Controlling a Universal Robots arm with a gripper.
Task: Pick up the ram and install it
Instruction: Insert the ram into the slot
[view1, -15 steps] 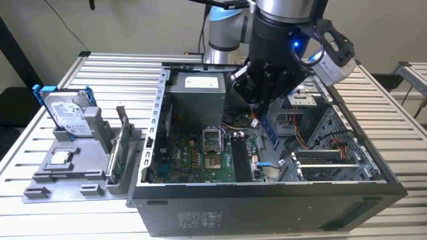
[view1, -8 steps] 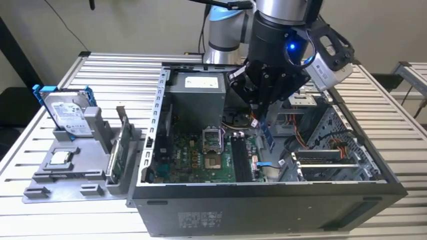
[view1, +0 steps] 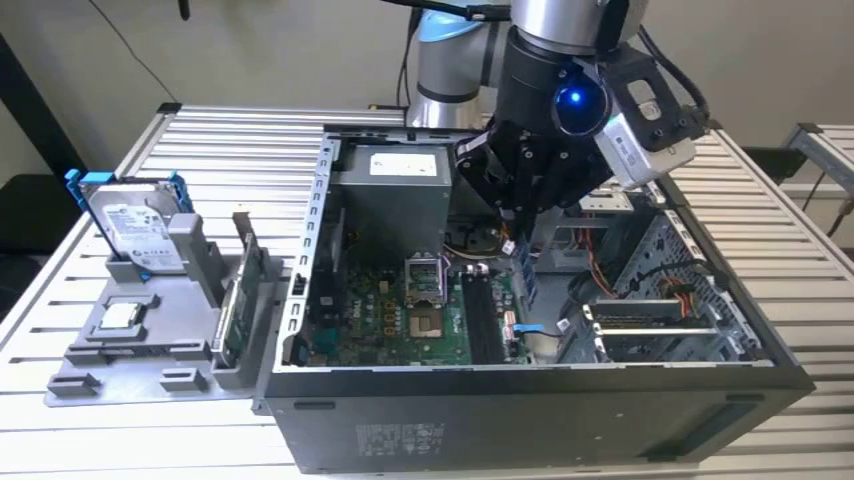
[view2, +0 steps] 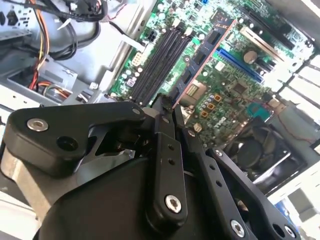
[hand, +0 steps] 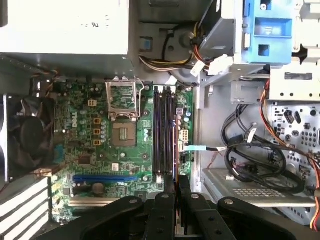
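My gripper hangs inside the open computer case, over the motherboard. Its black fingers are shut on the ram, a thin dark stick seen edge-on in the first wrist view, reaching out from the gripper. In the second wrist view the ram shows as a narrow card with a reddish edge, sticking out past the gripper. The ram runs parallel to the long black memory slots and sits just beside them, above the board. The memory slots hold no stick.
A grey holder at the exterior view's left carries a silver hard drive with blue rails and a green card. In the case are the power supply, CPU socket, a fan and loose cables.
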